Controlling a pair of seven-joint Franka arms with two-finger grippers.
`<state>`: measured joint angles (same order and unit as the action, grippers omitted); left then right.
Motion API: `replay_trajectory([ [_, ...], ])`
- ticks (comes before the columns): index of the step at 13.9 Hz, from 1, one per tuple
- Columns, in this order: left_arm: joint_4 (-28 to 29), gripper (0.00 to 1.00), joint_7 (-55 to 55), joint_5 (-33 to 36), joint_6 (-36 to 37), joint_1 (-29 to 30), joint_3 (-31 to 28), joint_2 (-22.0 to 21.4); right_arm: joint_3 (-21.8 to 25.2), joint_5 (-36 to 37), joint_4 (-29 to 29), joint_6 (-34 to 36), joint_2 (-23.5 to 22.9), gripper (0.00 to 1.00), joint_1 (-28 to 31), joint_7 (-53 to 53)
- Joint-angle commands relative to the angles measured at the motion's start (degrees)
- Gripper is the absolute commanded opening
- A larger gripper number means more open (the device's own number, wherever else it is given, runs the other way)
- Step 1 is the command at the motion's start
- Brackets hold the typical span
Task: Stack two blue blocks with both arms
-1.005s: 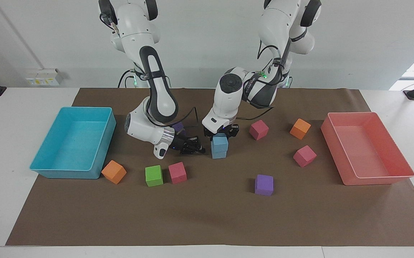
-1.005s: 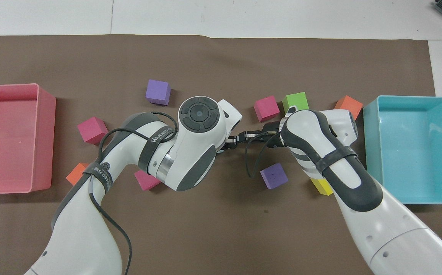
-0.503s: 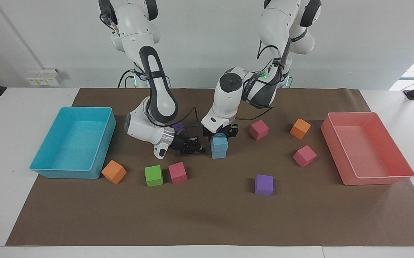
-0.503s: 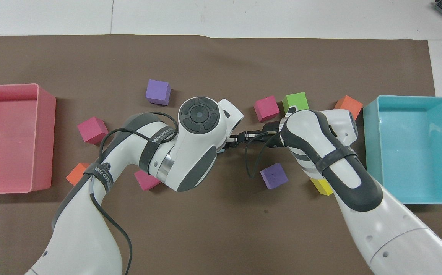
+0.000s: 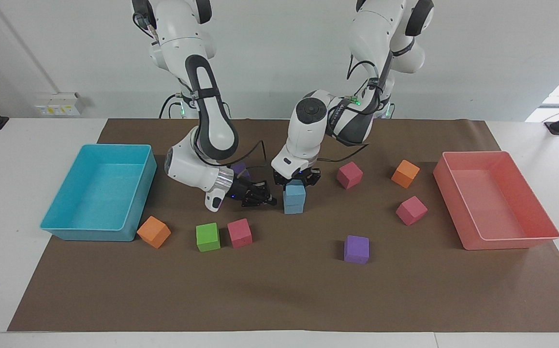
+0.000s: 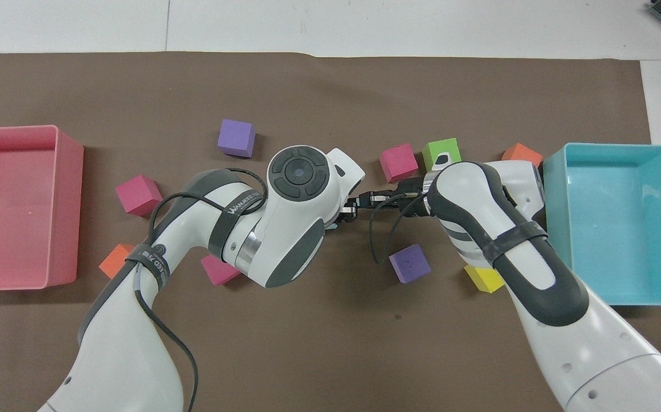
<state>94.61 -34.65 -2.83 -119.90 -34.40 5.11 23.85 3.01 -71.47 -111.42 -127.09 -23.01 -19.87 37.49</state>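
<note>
Counter stock, for your check:

- Blue blocks: 2, stacked mid-counter. Upper block (image 5: 294, 193) sits squarely on lower block (image 5: 294, 208).
- Pink cubes: 3. One (image 5: 239, 233) lies beside the green cube; two (image 5: 349, 175) (image 5: 411, 210) lie toward the left arm's end.
- Orange cubes: 2. One (image 5: 154, 232) is just beside the turquoise tray, one (image 5: 405, 173) near the pink tray.
- Purple cubes: 2. One (image 5: 356, 249) is farther from the robots than the stack; one (image 5: 240, 170) is partly hidden by the right arm.
- Green cube (image 5: 208, 237): 1.
- Yellow cube (image 6: 482, 278): 1, half under the right arm in the overhead view.
- Trays: 2, turquoise tray (image 5: 54, 223) and pink tray (image 5: 511, 242), one at each end.

End effectors:
- Left end effector (image 5: 295, 181): partly open, down on the upper block. You cannot tell whether it grips the block.
- Right end effector (image 5: 261, 197): closed, holding nothing, low over the counter just beside the stack.
</note>
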Motion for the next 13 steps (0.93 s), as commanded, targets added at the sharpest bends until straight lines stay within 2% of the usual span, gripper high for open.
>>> replay_trajectory([
  [1,0.57,0.5,-0.15,0.9,-0.07,-1.1,-0.8,-0.65,-0.29,-1.13,-1.52,-1.23,1.12,0.0,0.1,0.65],
  [8,1.19,0.54,-0.24,2.04,1.78,-1.89,-0.8,-1.18,-0.29,-1.04,-3.1,-5.18,1.38,0.0,-1.83,0.56],
  [9,1.19,0.59,-0.24,2.04,1.51,-1.81,-0.8,-1.18,-0.29,-1.04,-3.02,-5.18,1.38,0.0,-1.92,0.56],
  [10,1.19,0.7,-0.24,2.04,1.25,-1.81,-0.8,-1.18,-0.2,-1.04,-3.1,-5.18,1.38,0.0,-1.84,0.56],
  [11,1.19,0.88,-0.24,1.95,1.07,-1.81,-0.8,-1.18,-0.2,-1.04,-3.1,-5.18,1.38,0.0,-1.83,0.56],
  [12,1.1,1.0,-0.24,1.95,0.9,-1.81,-0.8,-1.18,-0.29,-1.04,-3.1,-5.18,1.38,0.0,-1.83,0.56],
  [13,1.1,1.0,-0.15,1.95,0.81,-1.81,-0.8,-1.18,-0.29,-1.04,-3.1,-5.18,1.38,0.0,-1.83,0.56],
])
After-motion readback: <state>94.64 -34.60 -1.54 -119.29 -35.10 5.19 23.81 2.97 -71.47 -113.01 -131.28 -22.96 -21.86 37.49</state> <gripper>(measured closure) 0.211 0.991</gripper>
